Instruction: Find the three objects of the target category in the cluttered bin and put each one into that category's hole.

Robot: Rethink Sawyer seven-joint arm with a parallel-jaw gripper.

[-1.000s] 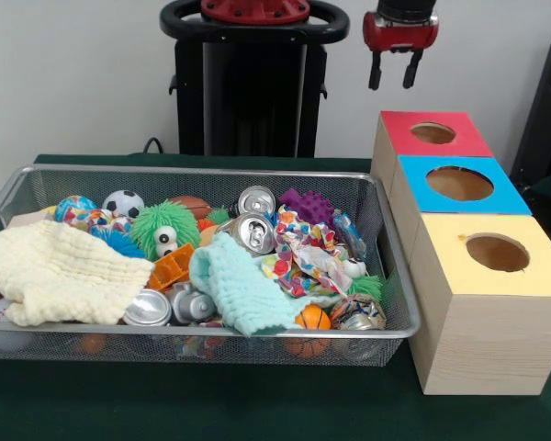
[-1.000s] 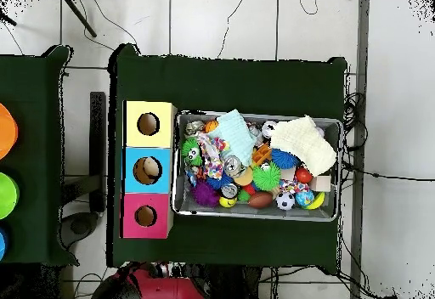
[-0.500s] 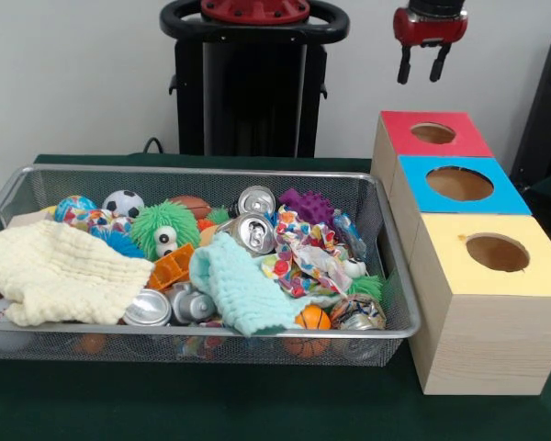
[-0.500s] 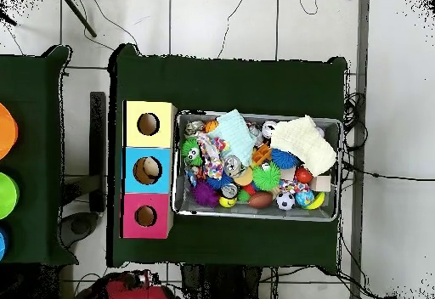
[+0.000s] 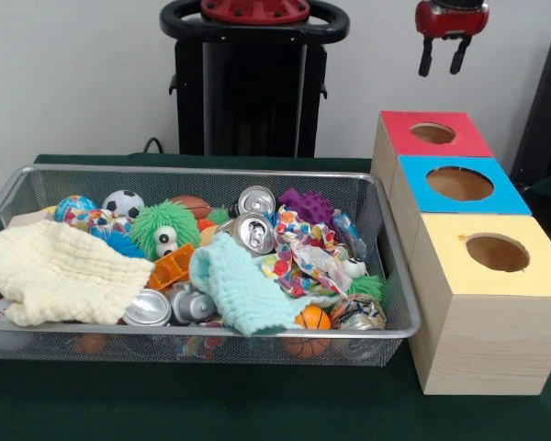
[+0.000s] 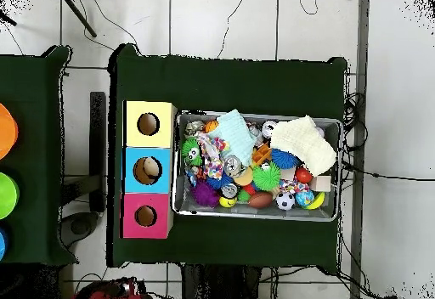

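The pincer [image 5: 451,68] is held empty and parted (clear behind the red box [image 5: 432,133]); the bin [image 5: 399,276] is kept reachable below.

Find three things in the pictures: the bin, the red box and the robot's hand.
bin [image 5: 399,329]: front view, rim at its near corner.
red box [image 5: 399,140]: front view, red top beside the hole.
hand [image 5: 444,62]: front view, midway between its fingertips.
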